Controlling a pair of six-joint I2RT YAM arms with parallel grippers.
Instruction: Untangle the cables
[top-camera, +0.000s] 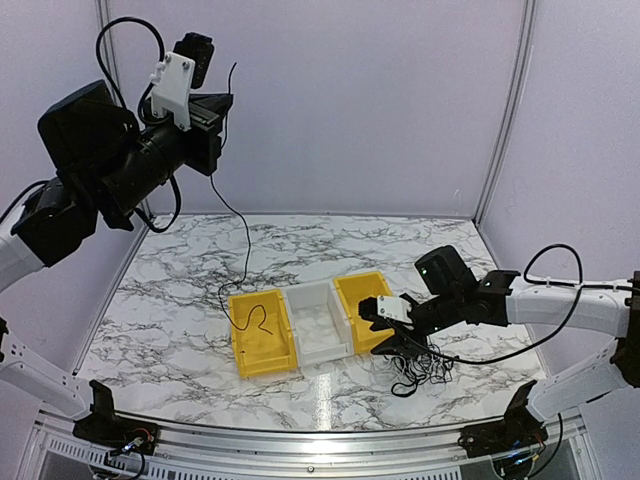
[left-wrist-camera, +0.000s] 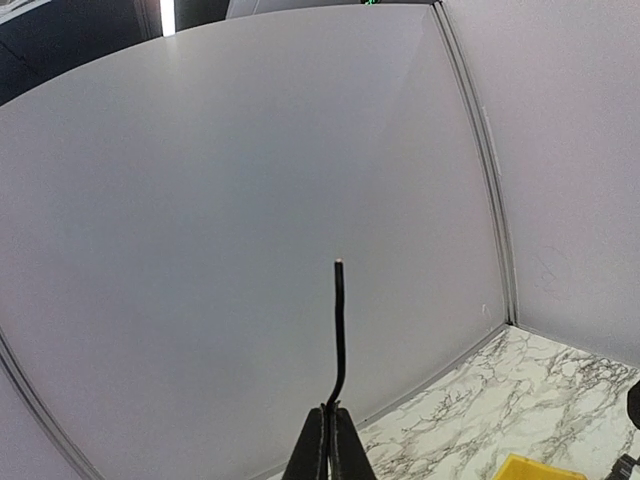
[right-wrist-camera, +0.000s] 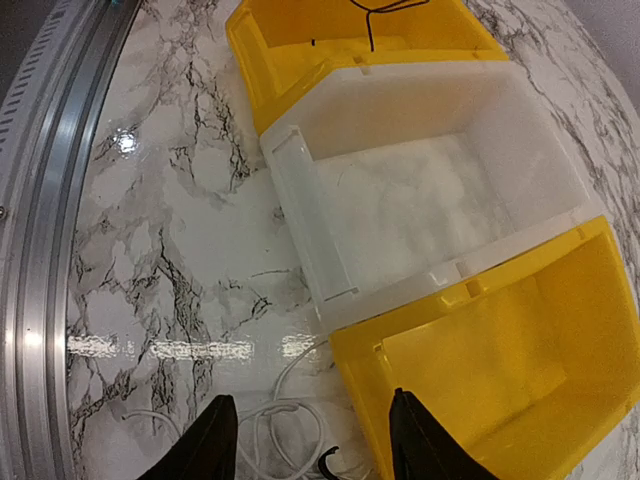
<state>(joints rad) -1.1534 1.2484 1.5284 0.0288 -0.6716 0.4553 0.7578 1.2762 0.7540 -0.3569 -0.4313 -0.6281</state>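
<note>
Raised close to the overhead camera, the left gripper (top-camera: 224, 108) has its jaws pressed together on a thin black cable (top-camera: 240, 215); its wrist view shows the left gripper (left-wrist-camera: 328, 418) pinching that wire, with a short stiff end of the black cable (left-wrist-camera: 340, 330) standing up past the fingertips; from the grip the wire hangs down to the marble table (top-camera: 170, 300) and curls into the left yellow bin (top-camera: 268, 362); a white bin (top-camera: 325, 350) sits touching it, and a right yellow bin (top-camera: 358, 282) touches the white one on the other side; the right gripper (top-camera: 378, 315) hovers low at the near edge of the right yellow bin, jaws apart and holding nothing; just beside it a tangle of black cables (top-camera: 415, 372) lies on the table; the right wrist view shows a whitish cable (right-wrist-camera: 290, 420) looped on the marble between the spread fingers (right-wrist-camera: 215, 445), next to the right yellow bin (right-wrist-camera: 360, 350)
</note>
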